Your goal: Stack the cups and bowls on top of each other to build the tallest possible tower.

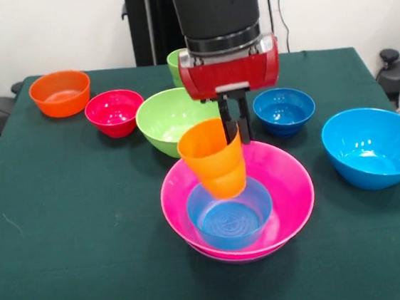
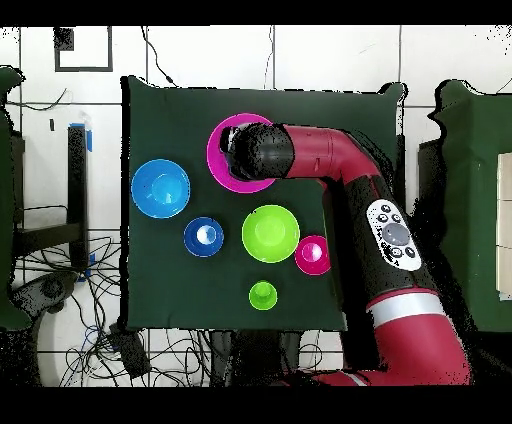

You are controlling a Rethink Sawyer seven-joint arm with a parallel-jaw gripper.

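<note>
My gripper (image 1: 236, 136) is shut on the rim of the orange cup (image 1: 214, 159). It holds the cup tilted just above the small light-blue bowl (image 1: 230, 222). That bowl is nested in the wide pink bowl (image 1: 288, 173) at the table's middle front. I cannot make out a purple bowl under the pink one. In the overhead view the arm's wrist (image 2: 258, 152) covers the gripper and the cup, and only the pink bowl's rim (image 2: 217, 165) shows. The light green cup (image 1: 175, 61) stands behind the gripper near the far edge and also shows in the overhead view (image 2: 263, 294).
Loose bowls stand around the tower. They are a small orange bowl (image 1: 59, 93), a red bowl (image 1: 114, 112), a large lime green bowl (image 1: 172, 121), a small dark-blue bowl (image 1: 284, 110) and a large sky-blue bowl (image 1: 375, 146).
</note>
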